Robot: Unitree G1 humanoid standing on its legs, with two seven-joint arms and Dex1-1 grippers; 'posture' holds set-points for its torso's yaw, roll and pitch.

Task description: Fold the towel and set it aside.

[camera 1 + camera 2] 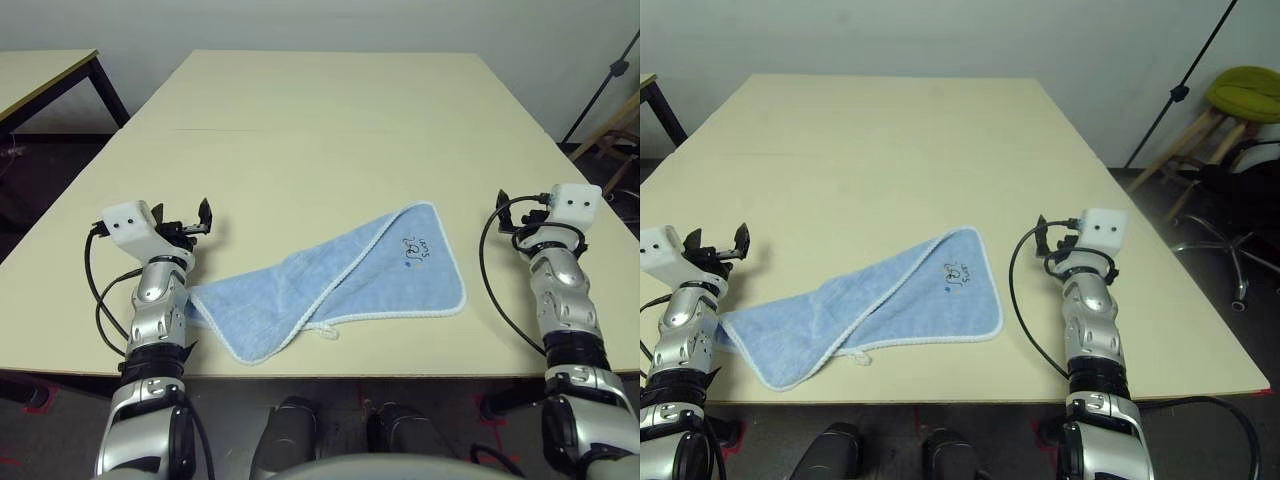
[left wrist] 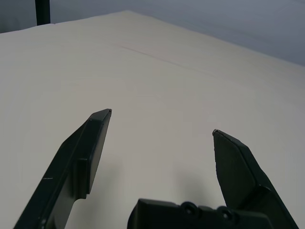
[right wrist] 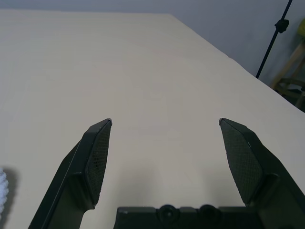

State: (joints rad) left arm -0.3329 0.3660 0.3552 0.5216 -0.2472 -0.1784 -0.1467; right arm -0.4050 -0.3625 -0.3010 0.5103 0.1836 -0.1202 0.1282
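Note:
The light-blue towel (image 1: pixel 330 285) lies loosely folded over itself near the table's front edge, between my two arms. Its dark embroidered mark (image 1: pixel 415 249) faces up near the right far corner, and its little loop (image 1: pixel 325 331) sticks out at the front edge. My left gripper (image 1: pixel 192 224) hovers open just left of the towel's left end, with nothing between its fingers (image 2: pixel 93 143). To the right of the towel, and apart from it, my right gripper (image 1: pixel 512 216) is open and empty too. A white-edged bit of the towel (image 3: pixel 2 191) shows beside the right gripper's fingers (image 3: pixel 97 157).
The beige table (image 1: pixel 320 120) stretches far back, with a seam line across it. Another table (image 1: pixel 40 72) stands at the back left. A black stand pole (image 1: pixel 1185 85), a green stool (image 1: pixel 1245 95) and a chair base (image 1: pixel 1225 245) are off to the right.

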